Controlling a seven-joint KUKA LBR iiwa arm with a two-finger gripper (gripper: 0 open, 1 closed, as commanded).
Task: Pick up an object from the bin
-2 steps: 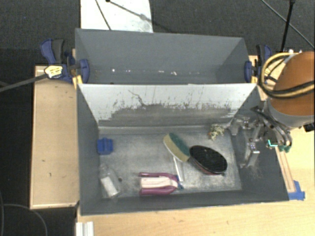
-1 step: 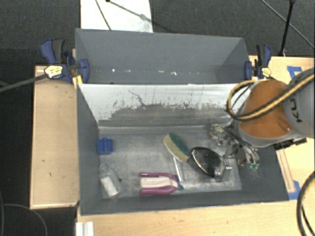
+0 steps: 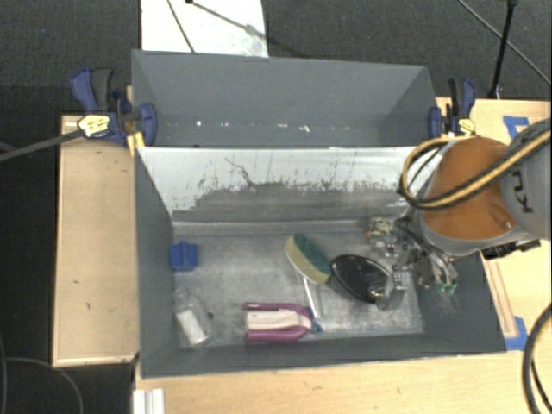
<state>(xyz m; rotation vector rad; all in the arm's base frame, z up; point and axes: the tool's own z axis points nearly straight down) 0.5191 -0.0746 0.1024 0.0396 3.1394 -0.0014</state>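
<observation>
My gripper (image 3: 397,266) is low in the right part of the bin, under the orange cover on the wrist. Right against its left side lies a black oval object (image 3: 358,276) on the bin floor; whether it is being held I cannot tell. Just left of that lies a dish brush (image 3: 308,260) with a green and pale yellow head and a white handle pointing toward the front.
A purple and white object (image 3: 276,320) lies near the front wall. A clear plastic piece (image 3: 191,323) sits in the front left corner, and a small blue block (image 3: 184,255) lies at the left wall. The arm and its cables fill the bin's right side.
</observation>
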